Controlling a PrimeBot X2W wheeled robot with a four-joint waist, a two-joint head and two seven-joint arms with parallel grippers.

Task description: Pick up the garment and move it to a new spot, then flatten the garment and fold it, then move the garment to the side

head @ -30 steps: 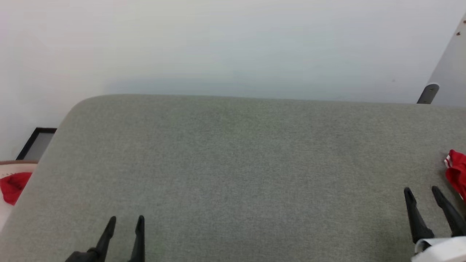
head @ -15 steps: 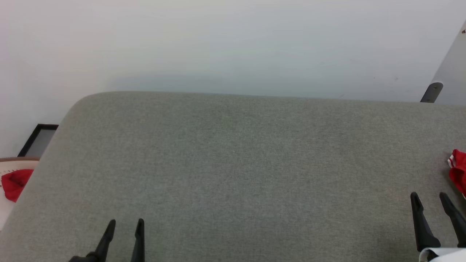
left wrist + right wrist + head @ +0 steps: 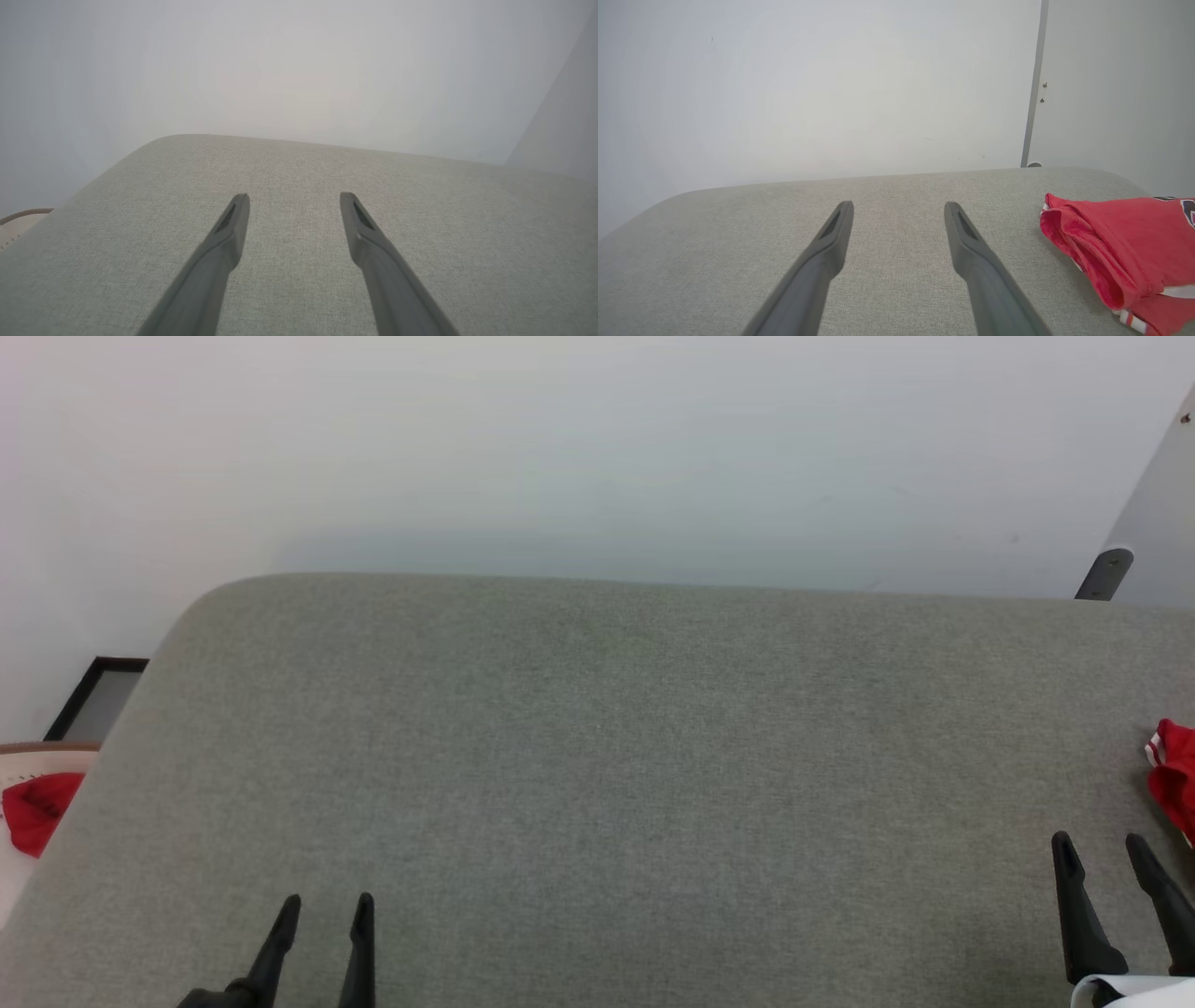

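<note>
Retreating slightly toward the near edge, the right claw (image 3: 1097, 842) is hovering wide and empty over the grey worktop (image 3: 597, 756). The garment (image 3: 1174, 784) is lying bunched just to its right, well apart from the equally wide left claw (image 3: 328, 901).

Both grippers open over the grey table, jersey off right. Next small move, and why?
Probably shift the right gripper to its right, toward the bunched red jersey with white-striped trim. Its jaws stand open, empty, and the jersey lies apart from them near the right end of the grey fabric-covered table. The left gripper, also open, is farther away. Whether that bundle is folded I cannot tell.
</note>
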